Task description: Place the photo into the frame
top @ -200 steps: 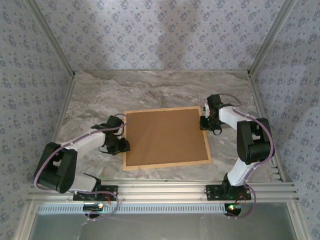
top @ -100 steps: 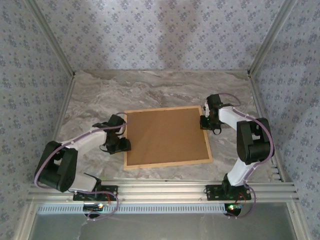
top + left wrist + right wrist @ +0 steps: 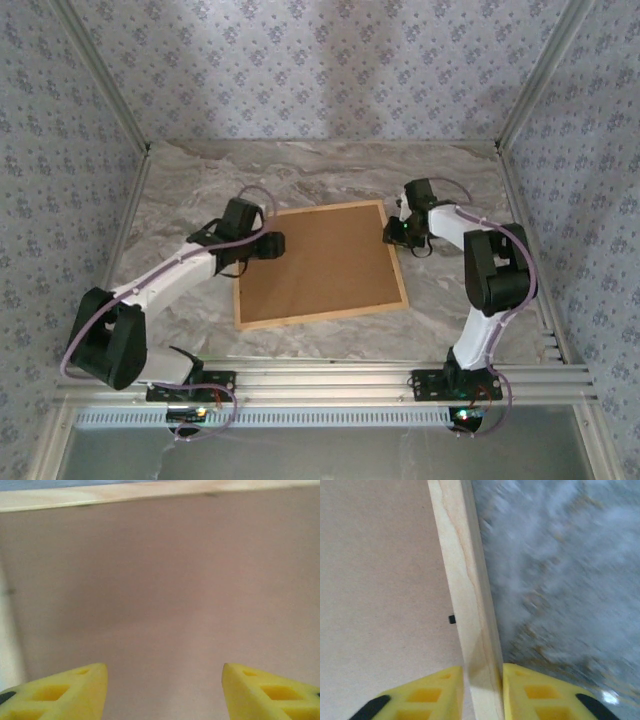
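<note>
The frame [image 3: 320,315] lies back side up on the table, its plain brown board [image 3: 320,260] facing the camera inside a light wood rim. The photo is hidden. My left gripper [image 3: 272,245] hovers over the board near its far left corner. In the left wrist view this gripper [image 3: 165,680] is open, its yellow fingertips [image 3: 75,685] wide apart over the brown board [image 3: 160,580], with the wood rim [image 3: 150,492] beyond. My right gripper [image 3: 392,232] sits at the frame's right rim close to the far corner. Seen from its wrist, this gripper [image 3: 482,680] is just opening around the wood rail [image 3: 465,580], one finger on each side.
The marble-patterned tabletop [image 3: 200,180] stretches around the frame. Patterned walls with metal posts [image 3: 100,90] close in the left, right and back. An aluminium rail [image 3: 330,380] carrying the arm bases runs along the near edge.
The frame has slid left and away and turned slightly. My left gripper left the frame's left edge, moved over the board and opened. My right gripper went along with the right rail.
</note>
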